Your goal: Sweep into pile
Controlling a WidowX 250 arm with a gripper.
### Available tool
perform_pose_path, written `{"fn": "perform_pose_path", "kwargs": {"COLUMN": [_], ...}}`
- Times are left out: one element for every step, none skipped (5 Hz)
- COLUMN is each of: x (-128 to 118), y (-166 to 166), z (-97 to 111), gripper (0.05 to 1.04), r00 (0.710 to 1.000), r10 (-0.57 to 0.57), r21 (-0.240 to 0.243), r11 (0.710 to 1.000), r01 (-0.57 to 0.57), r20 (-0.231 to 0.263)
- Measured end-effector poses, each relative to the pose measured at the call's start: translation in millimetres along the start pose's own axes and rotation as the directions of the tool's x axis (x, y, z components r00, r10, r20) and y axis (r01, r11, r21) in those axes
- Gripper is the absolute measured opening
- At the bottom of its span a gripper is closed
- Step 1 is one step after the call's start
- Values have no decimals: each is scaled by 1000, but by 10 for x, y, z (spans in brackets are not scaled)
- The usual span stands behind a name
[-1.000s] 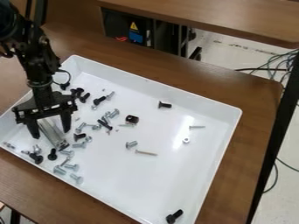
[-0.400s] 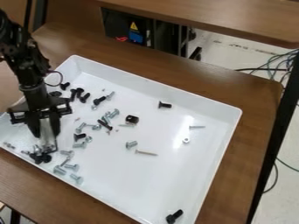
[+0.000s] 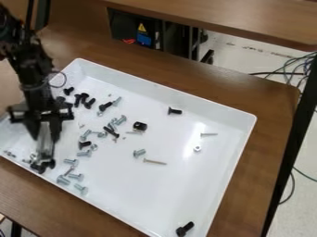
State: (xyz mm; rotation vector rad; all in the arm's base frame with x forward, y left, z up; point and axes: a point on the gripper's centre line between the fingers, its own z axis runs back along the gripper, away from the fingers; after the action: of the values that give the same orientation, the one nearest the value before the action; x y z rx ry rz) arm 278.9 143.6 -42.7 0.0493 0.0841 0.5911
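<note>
With twelve o'clock at the tray's far end, nearest me in the tray (image 3: 186, 190) is a black bolt (image 3: 184, 229) at five o'clock, apart from the rest. Silver bolts (image 3: 81, 188) lie scattered at about half past seven. Past them, between eight and nine, dark bolts (image 3: 38, 167) bunch at the foot of the metal piece (image 3: 45, 141). My gripper (image 3: 44, 128) is closed on that piece, one finger to each side, and hangs over the tray's nine o'clock side with the piece pointing down. Little screws (image 3: 9, 153) lie close to the nine o'clock wall.

Around the middle I see a long screw (image 3: 155, 161), with a short silver bolt (image 3: 139, 152) just beside it toward ten. The nut (image 3: 197, 148) sits at three, and a thin screw (image 3: 209, 134) between two and three. More mixed hardware (image 3: 111, 132) lies toward ten, and a black square part (image 3: 140, 126) just off the middle toward twelve. Farther on, a black screw (image 3: 174, 111) lies at one and a loose black group (image 3: 84, 98) toward eleven.

The tray rests on a brown table (image 3: 272, 111); beyond are a second table (image 3: 217, 16) and, at two o'clock, cables (image 3: 297, 67) on the floor.
</note>
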Motion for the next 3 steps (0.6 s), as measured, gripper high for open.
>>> {"fn": "perform_pose_path", "kwargs": {"x": [67,192,369], "y": [16,36,35], "z": [4,12,-8], "gripper": [363,363,363], "r00": [999,998,995], "r10": [37,40,-100], "r21": [5,-26,32], "r11": [999,999,995], "r01": [-37,-39,99], "r20": [25,38,4]}}
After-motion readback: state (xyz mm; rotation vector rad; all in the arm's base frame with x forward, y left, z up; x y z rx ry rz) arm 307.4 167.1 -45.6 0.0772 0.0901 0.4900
